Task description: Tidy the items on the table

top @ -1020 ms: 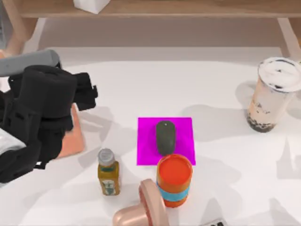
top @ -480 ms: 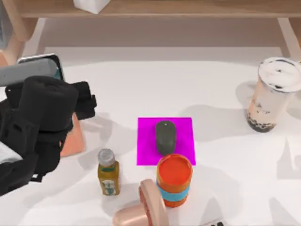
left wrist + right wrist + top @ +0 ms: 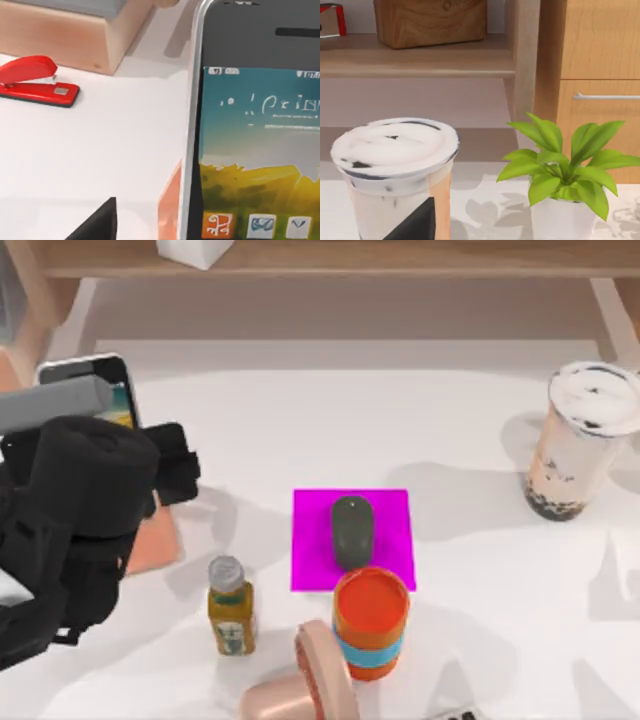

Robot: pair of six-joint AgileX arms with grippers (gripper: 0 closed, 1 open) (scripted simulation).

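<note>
Now left fingers [image 3: 185,462], state unclear, just beside smartphone [image 3: 100,385] on orange pad [image 3: 155,535]; mouse [image 3: 351,530] already on mat [image 3: 305,540].

Our left arm [image 3: 70,520] is mostly matte black, built of bulky rounded housings stacked one against another, with a blocky, squared-off section projecting at its wrist end. A pale grey cylindrical segment [image 3: 55,403] lies across its upper part. In each wrist view a flat black wedge [image 3: 95,225] of our own tool shows, plain and unmarked
</note>
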